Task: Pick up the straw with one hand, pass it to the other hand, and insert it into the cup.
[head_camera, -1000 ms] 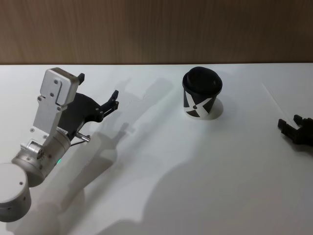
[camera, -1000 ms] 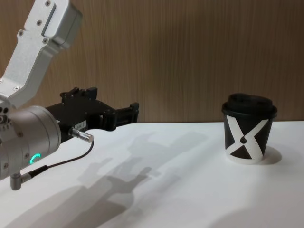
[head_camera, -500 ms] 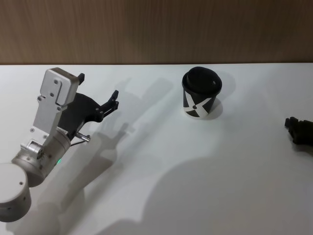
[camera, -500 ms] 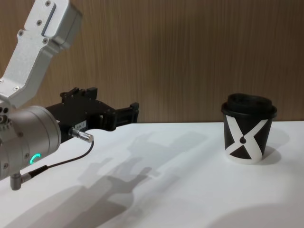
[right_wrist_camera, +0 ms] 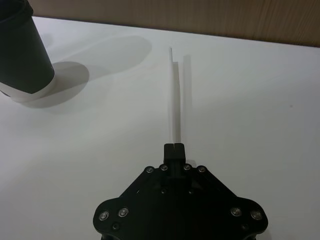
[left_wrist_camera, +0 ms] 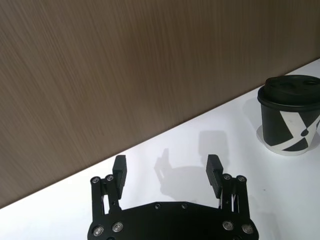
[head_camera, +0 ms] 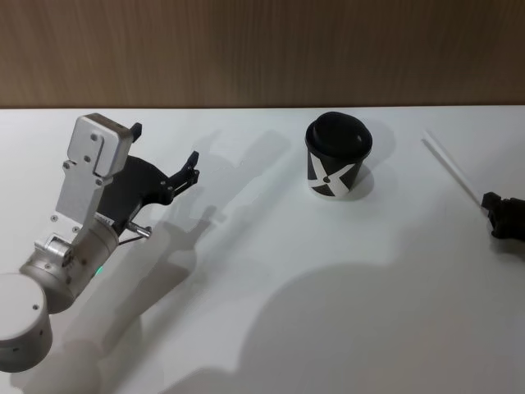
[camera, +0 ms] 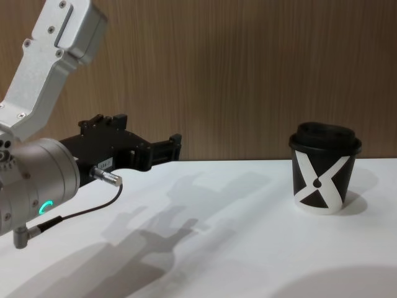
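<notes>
R gripper [head_camera: 492,202] sits at the right edge of the head view, about mid-height, low over the white table [head_camera: 271,246]. In the R wrist view its two black fingers [right_wrist_camera: 174,148] are pressed together, clenched on the near end of the straw [right_wrist_camera: 175,95]. The straw is thin, white and straight. It runs from the fingertips toward the top of that frame, w/ its shadow just beside it on the table. Can't tell if the far tip touches the tabletop. In the head view the straw slants from the gripper up and left, toward the wood-panel wall [head_camera: 262,49].

Cup [head_camera: 339,156] stands upright on the table, upper centre-right of the head view. It's black w/ a white X, white base rim and black domed lid on. It's left of the straw and well apart from it.

L gripper [left_wrist_camera: 167,169] is spread wide w/ nothing btwn its fingers. In the head view it hangs at upper left, above the table, pointing toward the cup but far from it. In the chest view a thin dark cable [camera: 80,214] loops under the L arm's silver wrist [camera: 37,180] at the left of the frame
</notes>
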Robot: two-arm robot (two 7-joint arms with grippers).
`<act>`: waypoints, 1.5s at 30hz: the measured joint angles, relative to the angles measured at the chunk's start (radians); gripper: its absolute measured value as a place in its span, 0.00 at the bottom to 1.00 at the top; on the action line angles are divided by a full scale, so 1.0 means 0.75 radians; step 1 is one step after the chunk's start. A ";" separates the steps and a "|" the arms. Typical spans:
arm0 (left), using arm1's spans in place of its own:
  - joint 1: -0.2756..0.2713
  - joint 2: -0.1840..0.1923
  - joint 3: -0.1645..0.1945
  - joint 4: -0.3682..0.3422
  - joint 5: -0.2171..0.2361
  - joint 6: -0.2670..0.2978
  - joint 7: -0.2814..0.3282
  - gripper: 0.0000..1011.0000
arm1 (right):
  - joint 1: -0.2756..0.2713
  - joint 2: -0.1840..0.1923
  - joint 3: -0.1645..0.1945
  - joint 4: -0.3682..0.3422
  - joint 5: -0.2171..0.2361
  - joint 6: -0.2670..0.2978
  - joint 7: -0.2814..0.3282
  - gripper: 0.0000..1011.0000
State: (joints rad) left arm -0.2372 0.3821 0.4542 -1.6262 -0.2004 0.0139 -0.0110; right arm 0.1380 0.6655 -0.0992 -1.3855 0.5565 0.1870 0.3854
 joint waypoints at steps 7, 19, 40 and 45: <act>0.000 0.000 0.000 0.000 0.000 0.000 0.000 0.99 | -0.034 -0.001 0.018 -0.068 -0.046 -0.069 -0.042 0.00; 0.000 0.000 0.000 0.000 0.000 0.000 0.000 0.99 | -0.095 0.024 0.066 -0.217 -0.098 -0.175 -0.062 0.00; 0.000 0.000 0.000 0.000 0.000 0.000 0.000 0.99 | -0.123 0.150 0.112 -0.397 -0.035 -0.254 0.189 0.00; 0.000 0.000 0.000 0.000 0.000 0.000 0.000 0.99 | -0.105 0.166 0.093 -0.413 -0.001 -0.255 0.255 0.00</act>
State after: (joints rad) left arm -0.2371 0.3821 0.4542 -1.6262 -0.2004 0.0139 -0.0109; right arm 0.0594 0.7901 -0.0293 -1.6952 0.5556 -0.0040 0.5770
